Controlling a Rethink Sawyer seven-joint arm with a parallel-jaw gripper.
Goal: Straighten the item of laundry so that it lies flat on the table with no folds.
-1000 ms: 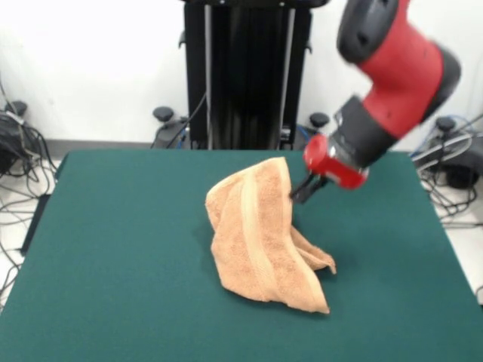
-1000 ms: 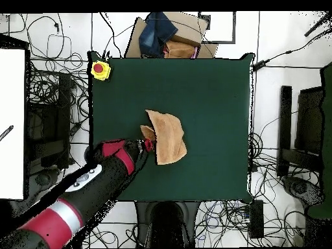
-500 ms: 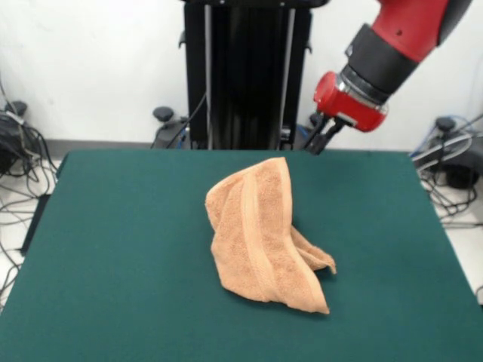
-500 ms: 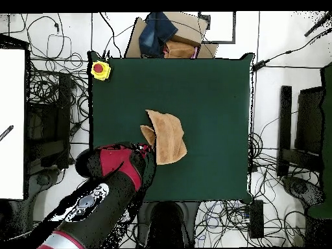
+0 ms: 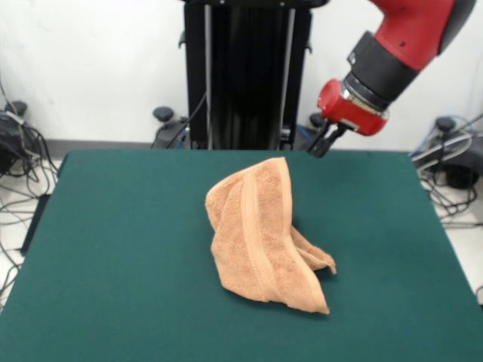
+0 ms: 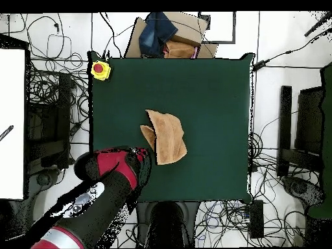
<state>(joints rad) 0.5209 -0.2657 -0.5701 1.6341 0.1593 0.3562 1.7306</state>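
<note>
Arm angled down from above; gripper point(image 5: 323, 143) raised clear of the folded towel point(image 5: 263, 235) on the table point(image 5: 113, 249), holding nothing; finger spread unclear, cannot tell.

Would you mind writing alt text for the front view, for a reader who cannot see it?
A peach-orange towel lies crumpled and folded over itself in the middle of a dark green table. The red and black robot arm's gripper hangs in the air above the table's far edge, apart from the towel and holding nothing.
</note>
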